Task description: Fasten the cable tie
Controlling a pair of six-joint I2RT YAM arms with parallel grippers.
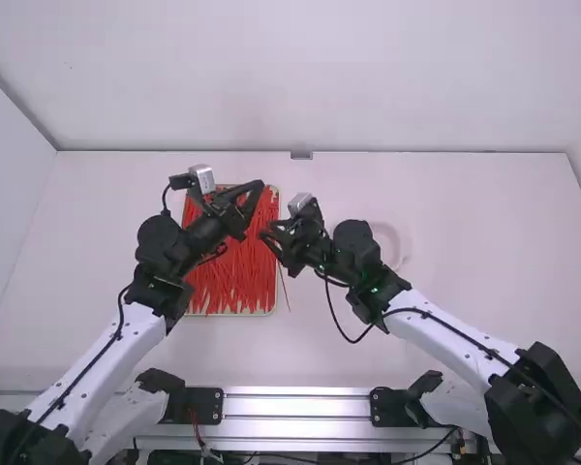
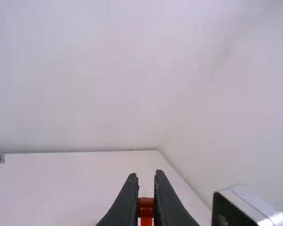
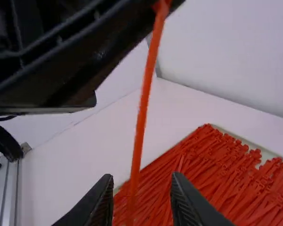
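Right wrist view: the left hand (image 2: pixel 145 176) pinches a thin red plastic cable tie (image 3: pixel 142 113), not yet looped, dangling between the parted fingers of the right hand (image 3: pixel 141 177).

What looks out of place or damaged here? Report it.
Nothing stands out. The red ties lie heaped on their mat, and the left gripper holds one tie hanging between the open fingers of the right gripper.
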